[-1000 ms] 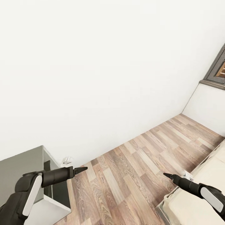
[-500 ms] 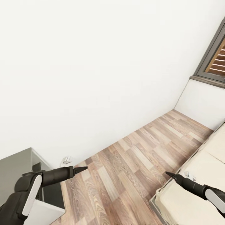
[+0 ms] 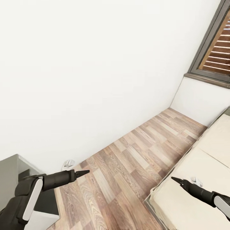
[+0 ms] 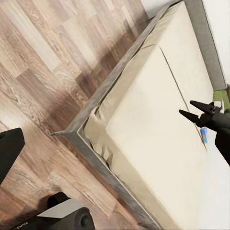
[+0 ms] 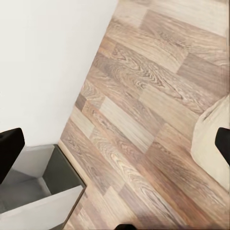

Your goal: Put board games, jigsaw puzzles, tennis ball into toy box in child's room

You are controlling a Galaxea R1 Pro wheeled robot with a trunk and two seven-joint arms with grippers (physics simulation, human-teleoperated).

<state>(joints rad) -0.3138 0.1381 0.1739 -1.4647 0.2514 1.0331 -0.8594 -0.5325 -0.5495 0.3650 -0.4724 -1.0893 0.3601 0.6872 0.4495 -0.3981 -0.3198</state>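
Observation:
The bed (image 3: pixel 191 204), with a plain beige mattress and grey frame, fills the lower right of the head view and runs across the left wrist view (image 4: pixel 158 124). My right gripper (image 3: pixel 177 181) hovers open over its near corner, its two tips apart in the left wrist view (image 4: pixel 186 108). A small blue-and-red thing (image 4: pixel 203 135) lies on the mattress just beyond it, too small to name. My left gripper (image 3: pixel 82 173) is open and empty over the floor beside the table (image 3: pixel 8 174). That dark grey corner also appears in the right wrist view (image 5: pixel 33 191).
Wood-plank floor (image 3: pixel 127 163) runs between table and bed toward a white wall. A dark-framed window with slats (image 3: pixel 217 51) sits at the upper right. A small white fitting (image 3: pixel 67 164) on my left arm shows by its gripper.
The head view has swung right: more of the window and the bed shows, less of the table. My left arm keeps the same pose relative to the body; my right arm has shifted a little to the right.

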